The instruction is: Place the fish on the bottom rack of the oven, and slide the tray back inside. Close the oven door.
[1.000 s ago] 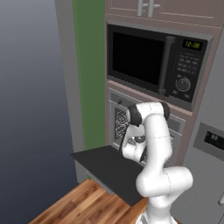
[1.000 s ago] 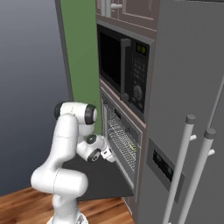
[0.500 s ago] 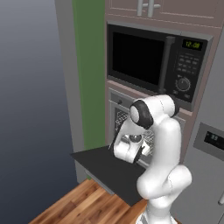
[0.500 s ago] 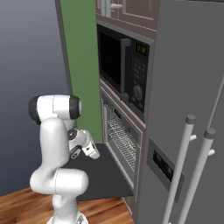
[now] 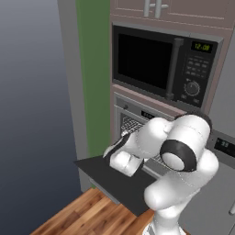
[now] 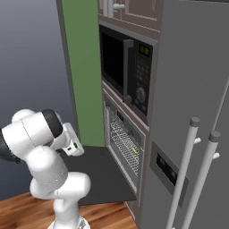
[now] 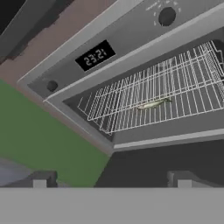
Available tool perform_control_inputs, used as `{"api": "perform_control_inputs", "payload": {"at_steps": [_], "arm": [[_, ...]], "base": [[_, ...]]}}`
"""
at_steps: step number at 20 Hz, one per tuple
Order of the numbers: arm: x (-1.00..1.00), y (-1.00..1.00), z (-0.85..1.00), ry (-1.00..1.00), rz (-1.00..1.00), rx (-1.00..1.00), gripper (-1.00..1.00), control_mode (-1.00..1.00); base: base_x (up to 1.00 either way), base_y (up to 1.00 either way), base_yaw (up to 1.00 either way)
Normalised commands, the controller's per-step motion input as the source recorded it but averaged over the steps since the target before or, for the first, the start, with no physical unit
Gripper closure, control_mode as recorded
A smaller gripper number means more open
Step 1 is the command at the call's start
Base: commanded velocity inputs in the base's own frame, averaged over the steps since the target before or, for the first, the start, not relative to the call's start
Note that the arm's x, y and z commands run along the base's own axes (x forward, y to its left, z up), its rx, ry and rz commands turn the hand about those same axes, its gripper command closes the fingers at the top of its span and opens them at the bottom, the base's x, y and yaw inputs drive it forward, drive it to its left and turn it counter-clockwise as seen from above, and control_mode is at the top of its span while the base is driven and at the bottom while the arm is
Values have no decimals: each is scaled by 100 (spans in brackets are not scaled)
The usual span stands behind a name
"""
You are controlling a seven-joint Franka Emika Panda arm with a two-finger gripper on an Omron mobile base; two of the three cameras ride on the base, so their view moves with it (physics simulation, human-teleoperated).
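The fish [image 7: 153, 103], small and greenish-yellow, lies on the bottom rack [image 7: 118, 114], a silver wire grid pushed inside the oven [image 7: 131, 39]. The oven door [image 7: 170, 155] hangs open, a flat dark panel [image 5: 110, 176] level in front of the cavity. My gripper [image 7: 111, 179] is open with nothing between its fingertips [image 7: 41, 179]. It hovers above the door's left part, back from the cavity and looking down into it. In the base views the hand [image 5: 120, 151] [image 6: 75, 146] sits left of the oven front, and the rack [image 6: 126, 144] shows inside the opening.
A black microwave [image 5: 158, 59] sits above the oven. The green wall [image 5: 94, 73] borders the oven on the left. The grey fridge [image 6: 197, 112] with two vertical handles stands to the right. Wooden floor [image 5: 87, 213] lies below the open door.
The arm has swung left and drawn the hand back from the oven opening, out over the open door. The jaws stay open; fish and rack have not moved.
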Motion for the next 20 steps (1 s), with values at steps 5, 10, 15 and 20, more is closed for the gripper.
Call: {"api": "perform_control_inputs", "payload": {"at_steps": [5,10,15,20], "arm": [[-96,73,84,-22,0,-7,-100,-100],[-68,98,92,3,-2,-11,-100,-100],[-49,100,88,5,-6,-15,-100,-100],[-21,81,97,0,-1,-21,-100,-100]], "base": [[0,0,0],[0,0,0],[0,0,0],[0,0,0]]}}
